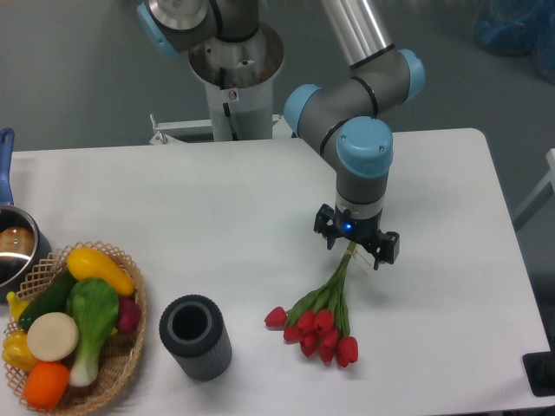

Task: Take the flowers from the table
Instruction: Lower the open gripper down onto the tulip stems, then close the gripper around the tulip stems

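The flowers (319,325), a bunch of red tulip buds with green leaves and long green stems, lie on the white table (217,199) at the front right. The buds point toward the front edge and the stems run up and back. My gripper (354,247) points straight down over the upper end of the stems, which disappear under it. Its fingers are wide open beneath the wrist and black gripper body, so they are not closed on the stems.
A dark grey cylindrical cup (195,336) stands upright left of the flowers. A wicker basket (121,364) of toy vegetables sits at the front left. A pot (13,247) with a blue handle is at the left edge. The robot base (234,78) stands behind the table.
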`<action>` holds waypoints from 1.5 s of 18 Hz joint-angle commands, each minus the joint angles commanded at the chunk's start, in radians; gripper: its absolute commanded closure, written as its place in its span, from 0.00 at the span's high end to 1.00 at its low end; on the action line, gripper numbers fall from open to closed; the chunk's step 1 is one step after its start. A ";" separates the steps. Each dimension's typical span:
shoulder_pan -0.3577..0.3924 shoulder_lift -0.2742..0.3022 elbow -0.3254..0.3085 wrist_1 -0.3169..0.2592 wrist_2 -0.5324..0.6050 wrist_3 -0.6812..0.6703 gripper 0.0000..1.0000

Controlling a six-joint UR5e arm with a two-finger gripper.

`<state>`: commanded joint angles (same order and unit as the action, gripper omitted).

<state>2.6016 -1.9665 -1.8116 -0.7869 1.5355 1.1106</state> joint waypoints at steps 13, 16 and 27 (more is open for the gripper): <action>-0.009 -0.057 0.000 0.005 0.002 0.001 1.00; -0.009 -0.063 0.005 0.005 0.002 0.002 1.00; -0.025 -0.072 0.003 0.006 0.002 0.000 1.00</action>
<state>2.5771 -2.0387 -1.8086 -0.7808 1.5370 1.1106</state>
